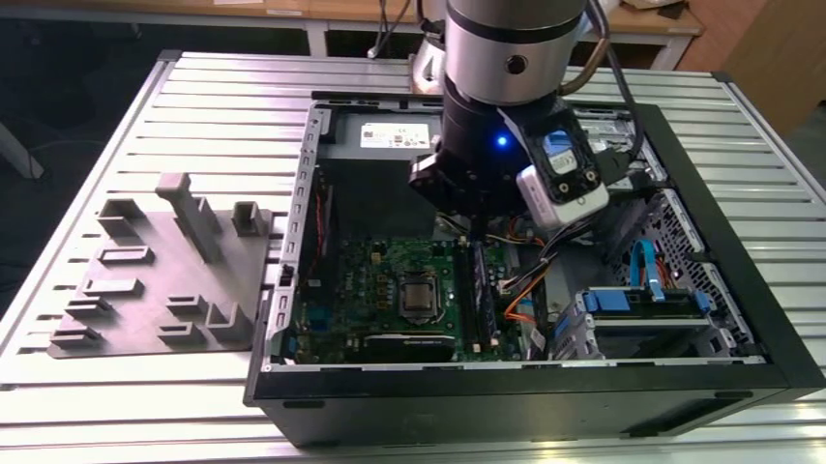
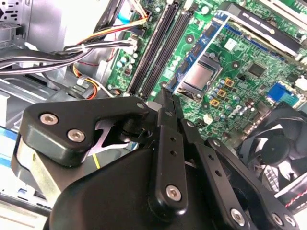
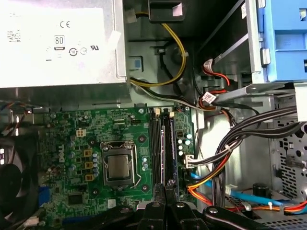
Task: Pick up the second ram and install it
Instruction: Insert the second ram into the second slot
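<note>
Fingers [image 2: 167, 112] are seen pressed together, tips meeting, with nothing visibly clamped between them. In the first wrist view the fingers [image 3: 170, 194] are held at the near end of the memory slots [image 3: 156, 143]. The arm is lowered into the open case [image 1: 543, 387], which stands on the worktop [image 1: 193, 116].

The second ram [image 2: 200, 51] is taken to be the blue-green stick standing on edge in the slot bank, just ahead of the fingertips and running away from them. In the first wrist view the second ram [image 3: 171, 148] is seen edge-on. It cannot be told which slot it occupies, whether it is fully seated, or whether the end latches are closed.

Risks, as judged from here:
- With the fingers closed to a narrow point, a push on the thin top edge could easily slide off sideways. A slip would be taken by the motherboard [image 3: 81, 139], with the CPU socket [image 3: 117, 165] to one side of the fingers and the small capacitors and cables [image 3: 216, 163] to the other.
- Load applied at one end only could leave the stick tilted, with one latch engaged and the far end high.
- If the stick is off the slot line, it could be bent by the force, or the contacts damaged.
- Cables close beside the fingers could be snagged on any arm motion.
</note>
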You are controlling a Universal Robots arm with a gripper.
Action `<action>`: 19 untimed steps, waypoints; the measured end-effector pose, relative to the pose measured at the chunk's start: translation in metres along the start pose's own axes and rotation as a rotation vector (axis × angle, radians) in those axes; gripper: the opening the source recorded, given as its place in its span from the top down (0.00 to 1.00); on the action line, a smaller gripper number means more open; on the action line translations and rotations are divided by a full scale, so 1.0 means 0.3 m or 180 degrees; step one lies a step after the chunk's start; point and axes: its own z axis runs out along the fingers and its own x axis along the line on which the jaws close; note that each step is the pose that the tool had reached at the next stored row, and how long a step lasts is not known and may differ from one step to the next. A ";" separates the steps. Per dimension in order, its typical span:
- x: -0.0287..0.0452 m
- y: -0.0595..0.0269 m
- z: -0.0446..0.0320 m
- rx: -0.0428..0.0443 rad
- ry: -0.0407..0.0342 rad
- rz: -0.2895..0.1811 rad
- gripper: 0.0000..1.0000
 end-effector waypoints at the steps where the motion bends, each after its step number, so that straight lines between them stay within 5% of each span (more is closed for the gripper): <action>1: -0.002 0.000 0.004 -0.0001 0.0001 0.0000 0.92; 19: -0.029 -0.002 0.104 -0.0015 0.0049 -0.0212 0.92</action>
